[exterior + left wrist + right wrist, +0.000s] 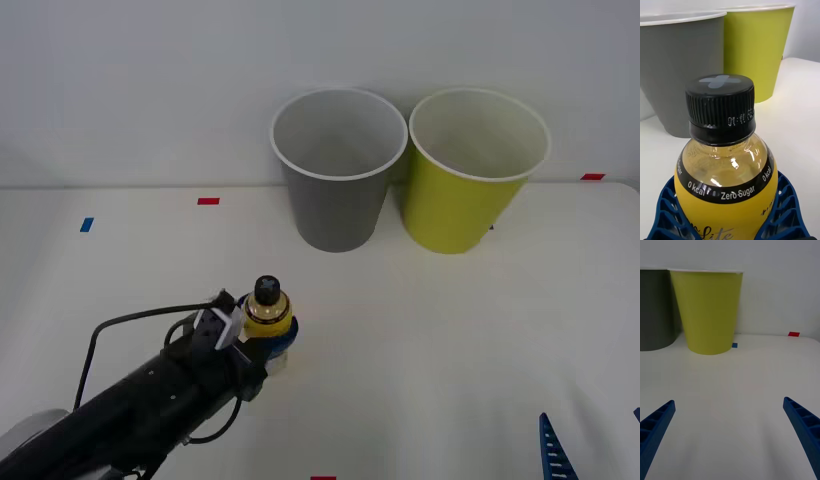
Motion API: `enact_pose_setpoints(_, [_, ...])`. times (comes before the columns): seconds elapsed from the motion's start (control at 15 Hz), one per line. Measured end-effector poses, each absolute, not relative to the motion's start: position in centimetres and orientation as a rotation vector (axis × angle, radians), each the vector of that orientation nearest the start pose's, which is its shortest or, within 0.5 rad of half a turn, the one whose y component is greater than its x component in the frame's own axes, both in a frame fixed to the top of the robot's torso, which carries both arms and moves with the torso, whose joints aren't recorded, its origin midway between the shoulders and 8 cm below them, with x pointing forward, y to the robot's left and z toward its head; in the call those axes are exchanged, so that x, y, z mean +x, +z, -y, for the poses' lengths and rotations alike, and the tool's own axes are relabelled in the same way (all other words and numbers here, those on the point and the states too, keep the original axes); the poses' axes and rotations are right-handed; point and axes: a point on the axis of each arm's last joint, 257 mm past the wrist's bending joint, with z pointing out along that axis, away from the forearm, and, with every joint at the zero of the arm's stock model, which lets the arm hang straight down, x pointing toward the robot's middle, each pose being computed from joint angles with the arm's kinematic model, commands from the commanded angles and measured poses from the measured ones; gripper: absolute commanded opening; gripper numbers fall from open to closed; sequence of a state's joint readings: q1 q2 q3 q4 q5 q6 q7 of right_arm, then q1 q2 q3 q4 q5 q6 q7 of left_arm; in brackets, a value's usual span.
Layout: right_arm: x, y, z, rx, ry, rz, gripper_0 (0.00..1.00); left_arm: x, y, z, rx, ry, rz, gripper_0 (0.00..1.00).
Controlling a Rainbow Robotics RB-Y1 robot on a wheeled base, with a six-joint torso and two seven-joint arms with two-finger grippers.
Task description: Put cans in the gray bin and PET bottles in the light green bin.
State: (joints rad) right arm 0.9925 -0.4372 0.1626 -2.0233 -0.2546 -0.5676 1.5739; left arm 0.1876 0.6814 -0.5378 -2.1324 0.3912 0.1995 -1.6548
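Note:
My left gripper is shut on the PET bottle, a small clear bottle with yellow contents, a yellow label and a black cap. The bottle stands upright, left of centre at the front of the table. In the left wrist view the blue fingers curve around the bottle. The gray bin and the light green bin stand side by side at the back, gray on the left. My right gripper is open at the front right, facing the light green bin. Cans are out of view.
A white wall rises right behind the bins. Small tape marks lie on the white table: a red mark and a blue mark at the back left, and another red mark at the back right.

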Motion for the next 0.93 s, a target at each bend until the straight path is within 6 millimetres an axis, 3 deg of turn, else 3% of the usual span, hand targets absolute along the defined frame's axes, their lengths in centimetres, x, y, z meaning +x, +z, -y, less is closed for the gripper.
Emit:
enact_pose_setpoints(0.47, [24.2, -24.5, 30.2, -0.057, -0.017, -1.578, 1.0, 37.6, -15.7, -10.1, 0.829, -0.203, -1.809, 0.0])
enact_pose_setpoints(0.93, [24.2, -24.5, 30.2, -0.057, -0.017, -1.578, 1.0, 39.9, -6.9, -12.3, 0.922, -0.114, -1.79, 0.0])
